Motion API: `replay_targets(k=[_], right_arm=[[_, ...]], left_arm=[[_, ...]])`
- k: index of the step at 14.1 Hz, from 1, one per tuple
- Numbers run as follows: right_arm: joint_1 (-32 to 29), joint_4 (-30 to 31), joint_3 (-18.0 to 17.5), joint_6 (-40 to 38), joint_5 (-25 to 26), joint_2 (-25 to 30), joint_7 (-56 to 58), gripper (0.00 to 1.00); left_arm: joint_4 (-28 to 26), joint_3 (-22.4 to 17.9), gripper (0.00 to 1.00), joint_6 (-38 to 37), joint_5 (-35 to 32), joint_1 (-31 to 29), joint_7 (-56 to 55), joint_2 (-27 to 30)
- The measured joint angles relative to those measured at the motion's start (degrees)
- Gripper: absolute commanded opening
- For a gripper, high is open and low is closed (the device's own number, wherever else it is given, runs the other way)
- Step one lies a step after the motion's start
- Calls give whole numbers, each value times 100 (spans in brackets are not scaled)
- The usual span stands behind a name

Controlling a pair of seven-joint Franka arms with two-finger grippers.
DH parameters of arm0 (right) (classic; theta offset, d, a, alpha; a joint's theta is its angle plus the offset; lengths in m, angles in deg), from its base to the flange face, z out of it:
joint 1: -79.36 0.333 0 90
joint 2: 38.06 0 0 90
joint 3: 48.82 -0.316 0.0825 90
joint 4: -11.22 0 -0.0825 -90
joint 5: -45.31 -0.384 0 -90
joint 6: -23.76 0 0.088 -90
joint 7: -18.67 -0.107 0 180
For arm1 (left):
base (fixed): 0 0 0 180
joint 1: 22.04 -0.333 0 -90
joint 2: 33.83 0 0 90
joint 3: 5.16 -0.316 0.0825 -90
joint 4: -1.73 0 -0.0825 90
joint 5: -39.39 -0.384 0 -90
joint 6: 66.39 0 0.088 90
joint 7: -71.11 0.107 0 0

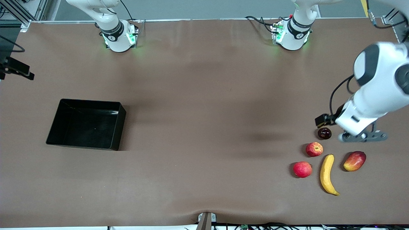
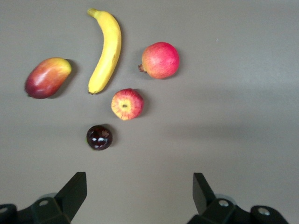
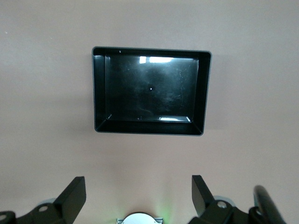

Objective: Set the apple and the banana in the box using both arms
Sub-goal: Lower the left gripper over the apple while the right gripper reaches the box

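Note:
The apple (image 1: 314,149), red with yellow streaks, lies at the left arm's end of the table, beside the long yellow banana (image 1: 328,174). The left wrist view shows the apple (image 2: 127,104) and the banana (image 2: 105,49) too. My left gripper (image 1: 363,136) hangs open and empty over the table beside a dark plum; its fingertips (image 2: 77,184) stand wide apart. The black box (image 1: 86,124) sits empty at the right arm's end. My right gripper (image 3: 139,189) is open and empty, high above the table, with the box (image 3: 204,93) in its view. It is partly out of the front view.
A dark plum (image 1: 324,133), a pinkish-red round fruit (image 1: 302,169) and a red-yellow mango (image 1: 354,161) lie round the apple and banana. The arm bases (image 1: 119,38) stand along the table's edge farthest from the front camera. Brown tabletop stretches between box and fruit.

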Motion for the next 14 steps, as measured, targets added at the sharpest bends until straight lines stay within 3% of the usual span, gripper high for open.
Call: replay_targets(k=[4,8,14], right_arm=[[-210,-4,6,443,11,-459,503,100],[-828,21,19,471,-10,-744,1058,100],[-1019,47,18,900,-10,-1723,1246,100]], left_arm=[[-2,-18,100,333,0,-67,-110,-539],[2,-22,100,480,0,-351,-86,-833],[0,-17,100,638,-10,-437,-79,-1140]])
